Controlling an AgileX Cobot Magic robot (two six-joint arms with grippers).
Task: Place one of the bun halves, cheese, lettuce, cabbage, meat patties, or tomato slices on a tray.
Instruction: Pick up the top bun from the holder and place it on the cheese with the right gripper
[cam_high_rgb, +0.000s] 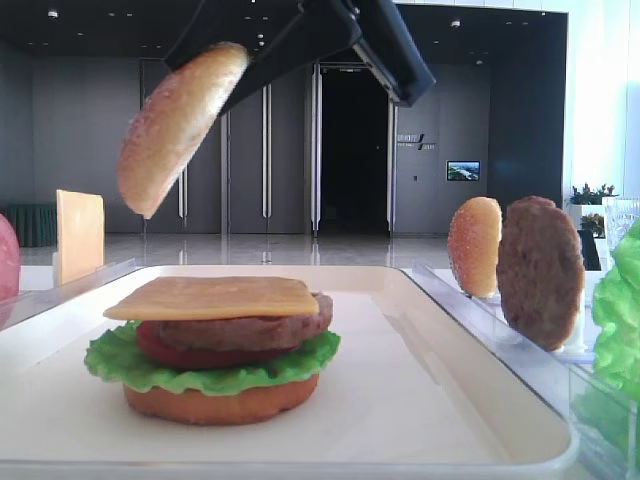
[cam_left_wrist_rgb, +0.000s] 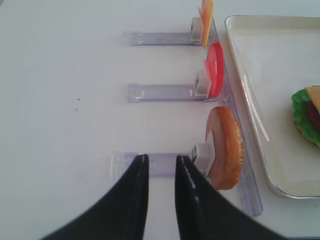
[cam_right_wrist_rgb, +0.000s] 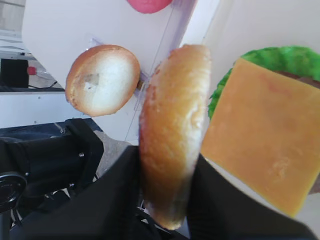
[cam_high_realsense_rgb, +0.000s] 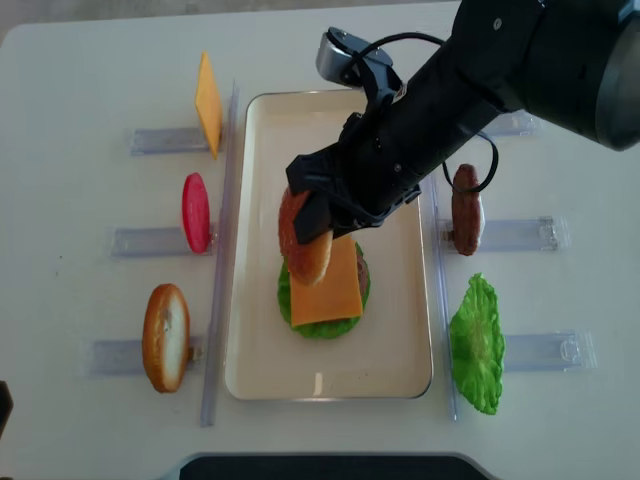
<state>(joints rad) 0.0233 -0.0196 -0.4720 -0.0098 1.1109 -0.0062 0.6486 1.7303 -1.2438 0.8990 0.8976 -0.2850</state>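
Right wrist view showed my right gripper (cam_right_wrist_rgb: 165, 200) shut tight on the bun top (cam_right_wrist_rgb: 172, 130), up over the cheese (cam_high_rgb: 215, 297) stack on the tray (cam_high_rgb: 420, 400), so I judged only dropping it remained.

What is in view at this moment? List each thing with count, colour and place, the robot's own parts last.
tray: 1, cream-white, table centre.
burger stack: 1, on the tray; orange-brown bottom bun, green lettuce, red tomato, brown patty, yellow-orange cheese on top.
held bun half: 1, golden-brown, on edge above the stack.
racked bun halves: 2, golden-brown, one each side of the tray.
cheese slice: 1, yellow-orange, left rack.
tomato slice: 1, red, left rack.
meat patty: 1, dark brown, right rack.
lettuce leaf: 1, bright green, right rack.
clear racks: six visible.
right end effector: black, shut on the held bun half.
left end effector: black, open, holding nothing.
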